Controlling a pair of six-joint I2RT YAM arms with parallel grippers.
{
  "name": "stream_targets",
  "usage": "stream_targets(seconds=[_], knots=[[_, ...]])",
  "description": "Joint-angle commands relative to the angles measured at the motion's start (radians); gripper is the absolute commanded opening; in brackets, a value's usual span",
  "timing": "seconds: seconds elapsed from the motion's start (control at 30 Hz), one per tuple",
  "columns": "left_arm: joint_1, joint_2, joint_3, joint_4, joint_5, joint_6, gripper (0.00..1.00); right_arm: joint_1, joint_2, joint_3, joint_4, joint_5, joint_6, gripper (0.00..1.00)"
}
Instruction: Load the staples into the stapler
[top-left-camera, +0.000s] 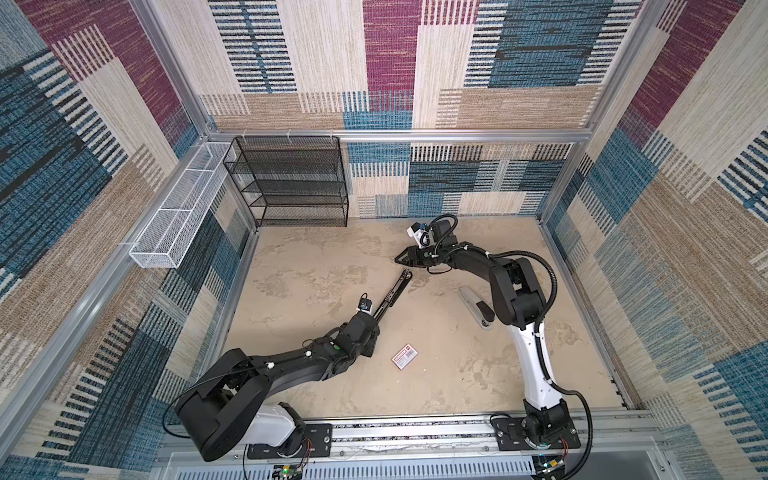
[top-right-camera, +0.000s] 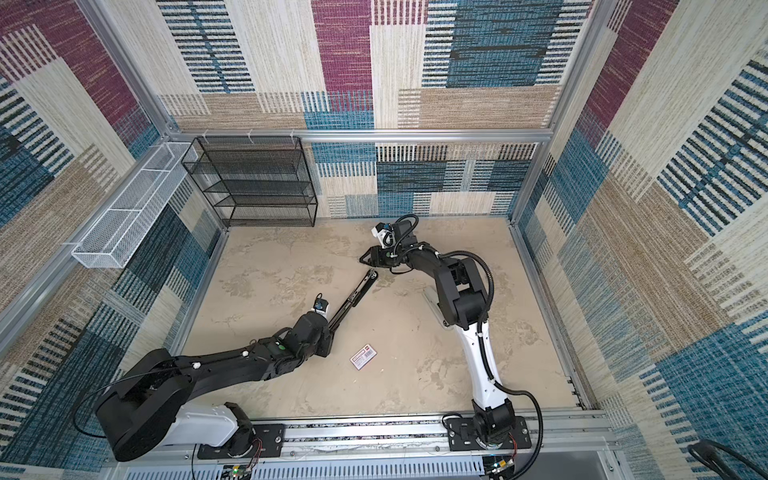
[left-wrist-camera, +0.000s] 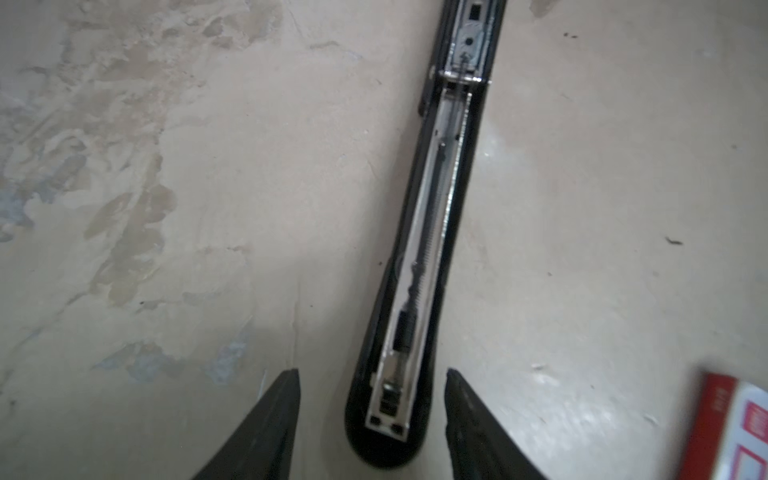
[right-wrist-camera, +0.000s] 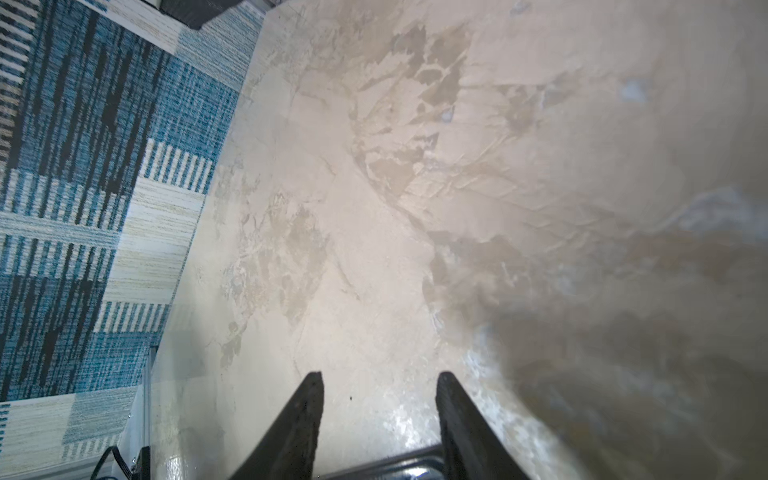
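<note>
Left wrist view looks down on the stapler (left-wrist-camera: 428, 249), which lies opened out flat on the beige table (left-wrist-camera: 208, 249) with its long metal channel facing up; a thin spring and a dark pusher show inside the channel. The left gripper (left-wrist-camera: 372, 374) hangs over the stapler's rounded black end with its fingers (left-wrist-camera: 274, 415) spread apart, one on each side of that end, a strip of table showing between each finger and the stapler, so it grips nothing. A white box with a red label, the staple box (left-wrist-camera: 731, 428), lies on the table near that same end of the stapler, apart from it; the staples themselves cannot be made out. In both top views the stapler (top-left-camera: 395, 293) runs slantwise across the middle of the table, the staple box (top-left-camera: 404, 356) lies on the near side of it towards the arm bases, and the right gripper (top-left-camera: 398, 259) hovers just beyond the stapler's far end. The right wrist view shows that gripper's fingers (right-wrist-camera: 307, 415) parted over the table with the stapler's black end showing between them at the bottom edge. A grey and black object (top-left-camera: 471, 301) lies to the stapler's right, partly hidden behind the right arm.
</note>
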Motion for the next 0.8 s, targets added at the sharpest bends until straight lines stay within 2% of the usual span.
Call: stream_targets(seconds=[0.0,0.27,0.5,0.77], knots=[[0.000,0.032,0.048,-0.086,-0.120,-0.027,0.59,-0.001,-0.041,-0.048,-0.021,0.007,-0.046,0.47],[0.027,0.138,0.156,-0.130,-0.230,0.038,0.62,-0.001,-0.175,-0.314,0.062,0.001,-0.043,0.44],[0.105,0.238,0.271,-0.126,-0.185,0.107,0.63,-0.001,-0.319,-0.602,0.171,-0.009,-0.020,0.43],[0.146,0.311,0.389,-0.157,-0.149,0.148,0.64,0.015,-0.444,-0.809,0.242,-0.036,-0.002,0.44]])
